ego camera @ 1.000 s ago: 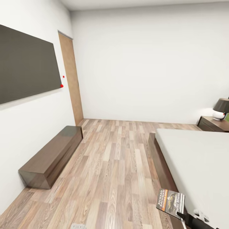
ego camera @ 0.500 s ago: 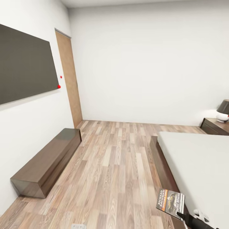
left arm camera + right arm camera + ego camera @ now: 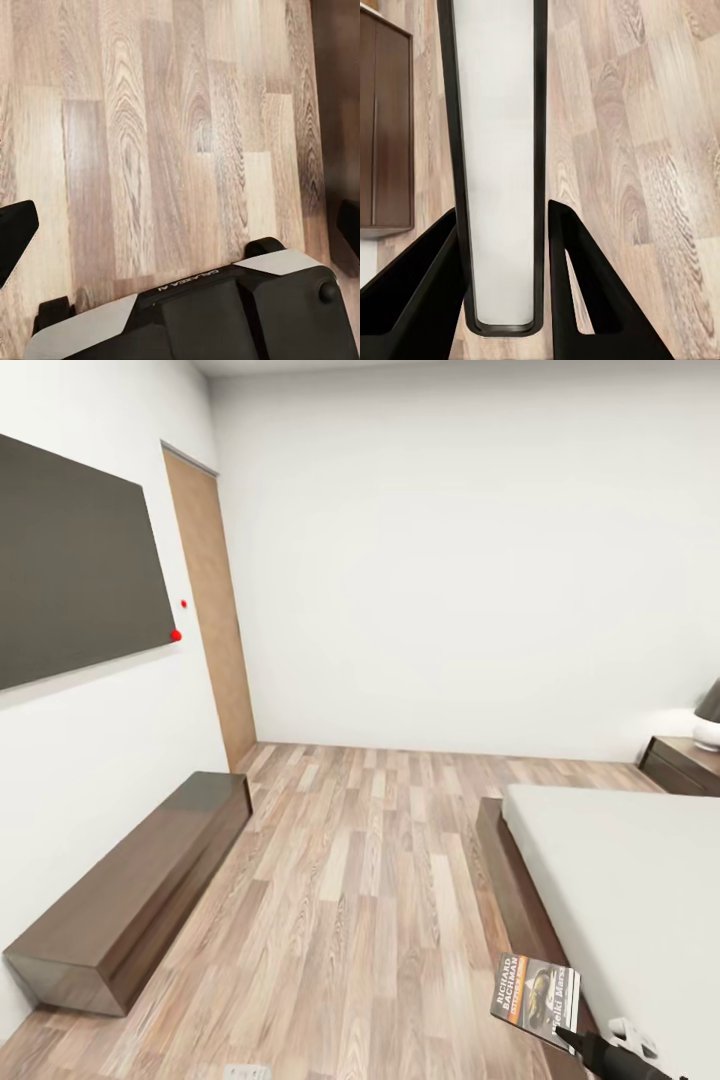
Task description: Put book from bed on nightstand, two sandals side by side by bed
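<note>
1. Two of our right fingers (image 3: 502,300) are clamped on the book (image 3: 537,1000), its white page edge seen end-on between them in the right wrist view.
2. We hold the book in the air beside the bed (image 3: 640,880), at the near edge of its dark frame.
3. Our left fingers (image 3: 15,232) stand wide apart over the wood-plank floor (image 3: 370,880), with nothing between them.
4. We see a nightstand (image 3: 685,765) beyond the bed, with a lamp (image 3: 709,720) on it.
5. We face a white wall, with a low dark cabinet (image 3: 130,890) and a dark panel (image 3: 75,560) at our left.
</note>
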Tool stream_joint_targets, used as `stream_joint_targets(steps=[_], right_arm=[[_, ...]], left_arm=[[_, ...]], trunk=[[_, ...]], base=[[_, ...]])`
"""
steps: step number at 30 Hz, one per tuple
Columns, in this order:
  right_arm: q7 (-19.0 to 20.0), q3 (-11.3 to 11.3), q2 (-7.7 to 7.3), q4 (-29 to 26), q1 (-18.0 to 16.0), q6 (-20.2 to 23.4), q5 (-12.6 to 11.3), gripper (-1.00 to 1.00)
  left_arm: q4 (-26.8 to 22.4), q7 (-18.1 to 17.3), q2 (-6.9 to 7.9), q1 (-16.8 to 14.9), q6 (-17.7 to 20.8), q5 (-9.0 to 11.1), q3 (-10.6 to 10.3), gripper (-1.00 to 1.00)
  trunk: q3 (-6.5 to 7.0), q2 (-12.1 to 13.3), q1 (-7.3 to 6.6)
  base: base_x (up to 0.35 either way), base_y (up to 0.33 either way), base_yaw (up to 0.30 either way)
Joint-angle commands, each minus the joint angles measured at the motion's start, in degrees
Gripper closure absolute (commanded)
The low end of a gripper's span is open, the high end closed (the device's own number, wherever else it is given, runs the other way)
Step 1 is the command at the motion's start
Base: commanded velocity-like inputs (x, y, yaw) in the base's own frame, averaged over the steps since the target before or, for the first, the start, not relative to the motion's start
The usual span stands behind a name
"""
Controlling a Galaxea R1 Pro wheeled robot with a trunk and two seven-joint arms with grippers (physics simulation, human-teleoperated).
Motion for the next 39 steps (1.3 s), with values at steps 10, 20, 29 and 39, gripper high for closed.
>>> stream_joint_targets(steps=[10, 20, 29, 39], right_arm=[[0.3, -0.35, -0.02, -0.03, -0.05, 0.63, -0.45, 1.0], [0.24, -0.35, -0.01, -0.03, -0.07, 0.63, -0.48, 1.0], [0.24, -0.35, 0.0, -0.03, -0.05, 0.63, -0.49, 1.0], [0.21, -0.35, -0.03, -0.03, -0.05, 0.63, -0.51, 1.0]], left_arm=[[0.06, -0.13, -0.03, -0.06, -0.25, 0.4, -0.49, -1.0], [0.1, -0.53, -1.42, -0.06, 0.11, 0.28, -0.51, -1.0], [0.06, -0.58, -2.55, 0.72, 0.06, 0.06, -0.57, -1.0], [-0.02, -0.27, -2.5, 1.08, -0.22, 0.05, -0.5, -1.0]], trunk=[[-0.13, -0.13, 0.07], [-0.13, -0.13, 0.07], [-0.13, -0.13, 0.07], [-0.13, -0.13, 0.07]], base=[[0.304, 0.0, 0.0], [0.305, 0.0, 0.0], [0.307, 0.0, 0.0], [0.287, 0.0, 0.0]])
